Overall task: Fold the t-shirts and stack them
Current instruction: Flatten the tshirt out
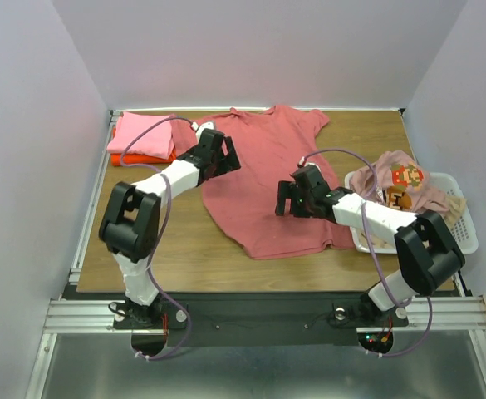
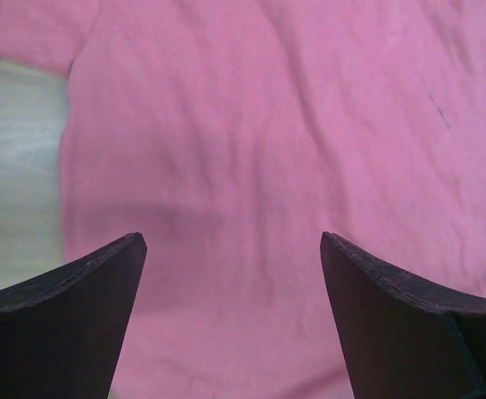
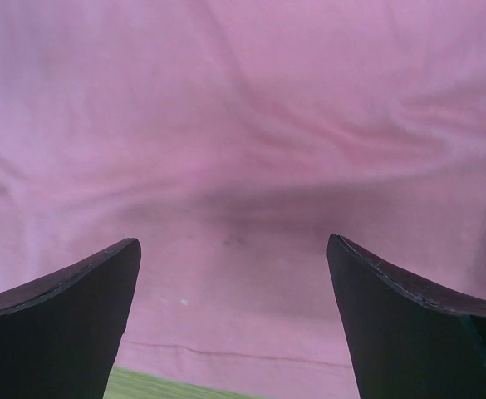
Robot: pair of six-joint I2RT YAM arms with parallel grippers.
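Observation:
A dusty rose-red t-shirt (image 1: pixel 263 179) lies spread flat in the middle of the table. My left gripper (image 1: pixel 226 163) hovers over its left side, open and empty; the left wrist view shows the cloth (image 2: pixel 251 141) between the spread fingers. My right gripper (image 1: pixel 282 204) is over the shirt's right lower part, open and empty, with the cloth (image 3: pixel 243 141) and its hem below it. A folded light pink shirt (image 1: pixel 145 131) lies on a folded orange shirt (image 1: pixel 139 157) at the back left. A pale pink printed shirt (image 1: pixel 402 181) and a beige one (image 1: pixel 456 202) sit in the basket.
A white mesh basket (image 1: pixel 467 237) stands at the table's right edge, beside my right arm. Bare wooden table (image 1: pixel 184 249) shows in front of the spread shirt. White walls close in the left, back and right sides.

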